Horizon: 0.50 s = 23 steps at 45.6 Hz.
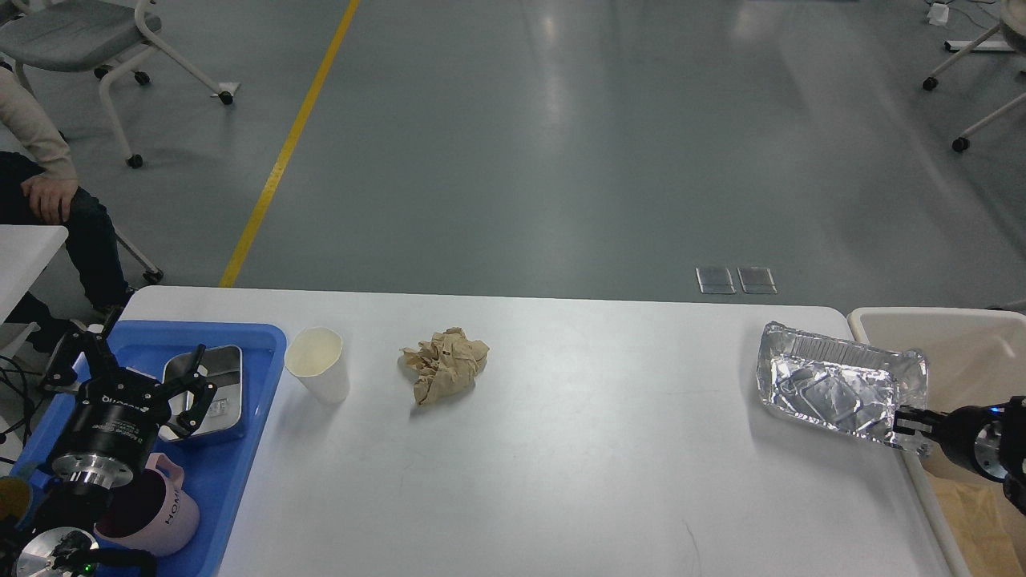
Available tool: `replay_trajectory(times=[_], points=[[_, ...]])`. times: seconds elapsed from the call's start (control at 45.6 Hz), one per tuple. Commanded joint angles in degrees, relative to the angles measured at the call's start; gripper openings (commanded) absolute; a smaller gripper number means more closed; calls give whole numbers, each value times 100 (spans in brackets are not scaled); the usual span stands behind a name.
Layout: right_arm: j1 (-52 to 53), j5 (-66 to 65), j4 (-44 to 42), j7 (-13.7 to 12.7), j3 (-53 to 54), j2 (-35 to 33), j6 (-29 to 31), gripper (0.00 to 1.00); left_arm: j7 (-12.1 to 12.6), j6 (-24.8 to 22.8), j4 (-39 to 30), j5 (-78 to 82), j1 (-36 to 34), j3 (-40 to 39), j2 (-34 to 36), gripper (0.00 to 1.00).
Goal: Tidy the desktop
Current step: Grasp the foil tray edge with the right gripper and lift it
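Note:
The white desktop (601,449) fills the lower view. On it stand a cream paper cup (319,365), upright, and a crumpled brown paper wad (445,365) to its right. A crinkled foil container (838,393) is tilted at the desktop's right edge. My right gripper (910,422) is shut on the container's near right rim. My left gripper (136,369) is open and empty, with its fingers spread over the blue tray (232,473) beside a metal box (216,393).
A pink mug (156,513) lies in the blue tray under my left arm. A beige bin (962,344) stands just off the desktop's right edge. A seated person (48,184) and a small white table corner (24,256) are at the far left.

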Motion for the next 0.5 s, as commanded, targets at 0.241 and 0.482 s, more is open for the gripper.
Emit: replay_trajectory(times=[0.241, 0.482], points=[[344, 523, 339, 360, 11, -619, 658, 0, 13, 63, 82, 0, -26, 0, -17, 96], [863, 849, 2139, 272, 11, -2007, 896, 0, 22, 125, 82, 0, -43, 0, -26, 96]])
